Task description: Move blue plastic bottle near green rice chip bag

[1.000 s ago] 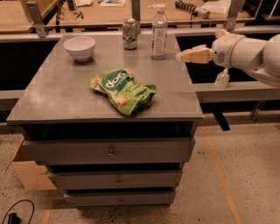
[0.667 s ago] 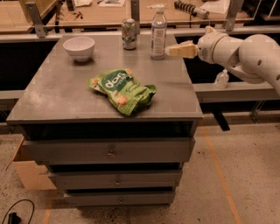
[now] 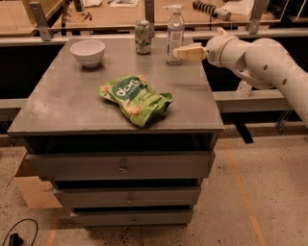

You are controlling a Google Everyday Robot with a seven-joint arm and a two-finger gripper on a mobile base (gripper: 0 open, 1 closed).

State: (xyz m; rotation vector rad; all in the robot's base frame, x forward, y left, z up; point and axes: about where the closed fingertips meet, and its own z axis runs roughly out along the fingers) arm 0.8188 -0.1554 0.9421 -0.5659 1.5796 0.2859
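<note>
Just beside blue plastic bottle (image 3: 175, 30), gripper (image 3: 179, 52) horizontal.

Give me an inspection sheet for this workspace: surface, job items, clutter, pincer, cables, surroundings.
Surface: gray cabinet top, with drawers below it.
Job's things: bottle upright at the back edge; green chip bag lying near the front centre, well apart from the bottle.
Clutter: bowl at the back corner; drink can upright between bowl and bottle.
Pincer: pincer at the bottle's lower body, on the white arm reaching in from the side; contact unclear.
Cables: black cable on the floor by the cabinet's corner.
Surroundings: cardboard box beside the cabinet; workbench behind.
</note>
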